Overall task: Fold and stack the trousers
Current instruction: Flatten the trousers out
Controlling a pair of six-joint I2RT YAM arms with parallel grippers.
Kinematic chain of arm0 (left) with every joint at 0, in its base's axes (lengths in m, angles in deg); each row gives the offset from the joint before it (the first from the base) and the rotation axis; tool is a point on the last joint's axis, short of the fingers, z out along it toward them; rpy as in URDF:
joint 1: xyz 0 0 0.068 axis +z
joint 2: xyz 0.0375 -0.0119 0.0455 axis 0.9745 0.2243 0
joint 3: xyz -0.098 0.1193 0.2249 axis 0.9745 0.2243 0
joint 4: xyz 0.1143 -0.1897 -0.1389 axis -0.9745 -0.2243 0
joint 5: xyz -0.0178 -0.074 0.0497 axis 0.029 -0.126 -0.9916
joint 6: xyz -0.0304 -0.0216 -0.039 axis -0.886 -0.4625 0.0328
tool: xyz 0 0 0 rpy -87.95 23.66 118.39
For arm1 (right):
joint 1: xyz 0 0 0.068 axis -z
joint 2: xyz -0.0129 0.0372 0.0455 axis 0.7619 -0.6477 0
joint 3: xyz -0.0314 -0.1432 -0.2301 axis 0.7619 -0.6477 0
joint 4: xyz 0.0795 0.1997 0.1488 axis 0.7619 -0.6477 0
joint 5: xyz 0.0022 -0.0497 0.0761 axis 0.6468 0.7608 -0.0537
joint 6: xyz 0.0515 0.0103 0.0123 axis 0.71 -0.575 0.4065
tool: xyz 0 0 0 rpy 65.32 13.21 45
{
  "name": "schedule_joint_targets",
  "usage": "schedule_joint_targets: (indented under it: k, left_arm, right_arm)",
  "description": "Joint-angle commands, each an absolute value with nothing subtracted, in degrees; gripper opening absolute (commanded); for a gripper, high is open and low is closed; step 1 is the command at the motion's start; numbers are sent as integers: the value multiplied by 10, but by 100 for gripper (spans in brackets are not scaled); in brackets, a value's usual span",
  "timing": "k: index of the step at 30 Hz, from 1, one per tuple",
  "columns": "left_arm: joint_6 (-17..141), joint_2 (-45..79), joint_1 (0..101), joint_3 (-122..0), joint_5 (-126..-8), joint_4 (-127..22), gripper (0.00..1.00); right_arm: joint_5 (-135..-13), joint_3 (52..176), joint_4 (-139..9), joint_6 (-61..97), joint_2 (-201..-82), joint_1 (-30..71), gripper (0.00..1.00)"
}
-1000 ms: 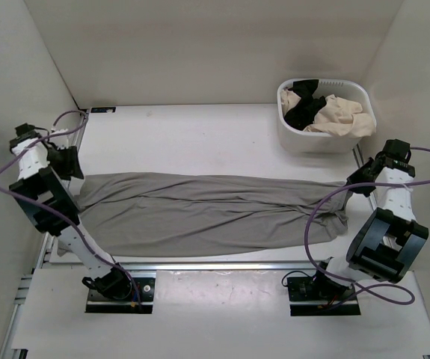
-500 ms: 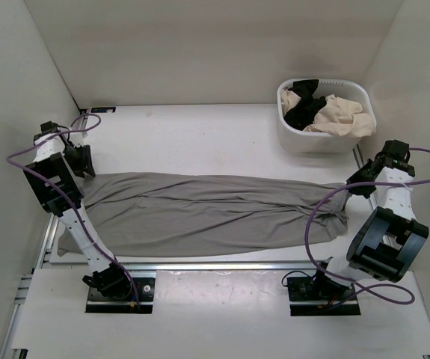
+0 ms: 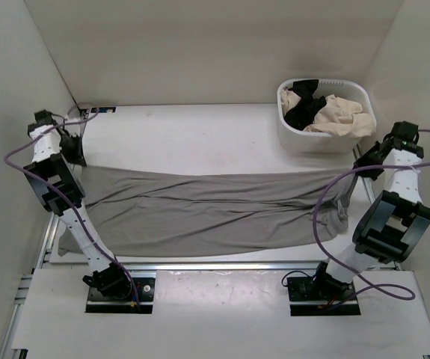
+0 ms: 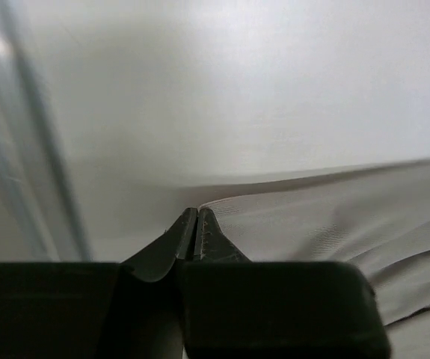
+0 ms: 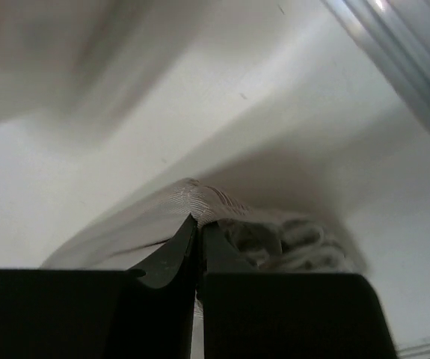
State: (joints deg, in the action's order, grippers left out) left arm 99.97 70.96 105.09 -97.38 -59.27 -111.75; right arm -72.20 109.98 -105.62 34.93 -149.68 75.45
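1. The trousers (image 3: 207, 213) are lying spread left to right across the surface (image 3: 200, 134), near edge by my bases.
2. I'm clamping the far edge at both ends: left gripper (image 4: 197, 215) and right gripper (image 5: 197, 219) closed on thin bites of fabric.
3. Risk: pulling too taut, one corner slipping out, fold going skewed.
4. Far right: the basket (image 3: 298, 140) is sitting near my right end, so a snag is possible.

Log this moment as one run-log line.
left gripper: shut on trousers, far-left corner | right gripper: shut on trousers, far-right corner | trousers: spread lengthwise, far edge raised, not yet folded
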Motion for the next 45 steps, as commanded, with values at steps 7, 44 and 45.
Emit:
schedule_joint_targets:
  k: [7, 44, 45]
  left_arm:
    - [979, 587, 1024, -1153, -560, -1088, 14]
    - [903, 649, 1037, -1116, -553, -1012, 14]
    - [898, 659, 1037, -1126, -553, -1012, 15]
  right_arm:
    - [-781, 1257, -1051, 330, -1517, 763, 0]
    - [-815, 1169, -926, 410, -1591, 746, 23]
    - [-815, 1180, -936, 402, -1601, 740, 34]
